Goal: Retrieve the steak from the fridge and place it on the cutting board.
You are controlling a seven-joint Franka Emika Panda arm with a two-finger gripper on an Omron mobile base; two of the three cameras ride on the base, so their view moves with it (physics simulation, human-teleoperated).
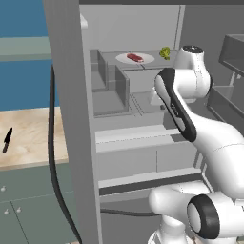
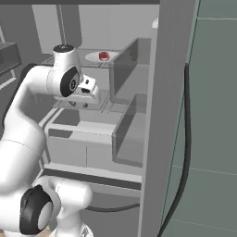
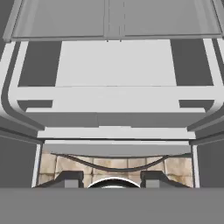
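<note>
Steak (image 1: 135,57) lies on a white plate (image 1: 147,60) on the fridge (image 1: 71,119) shelf, broccoli lump (image 1: 165,52) at its 3 o'clock. Likely light, soft, slick: you'd pinch across its narrow middle. Gripper (image 3: 112,178) shut, empty.

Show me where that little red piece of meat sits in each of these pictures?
Left base view: the steak lies on a white plate, upper middle, on a fridge shelf.
Right base view: the steak is near the top, left of centre.
Hand view: I can't find it there.
Shared landmark: the white plate.
</note>
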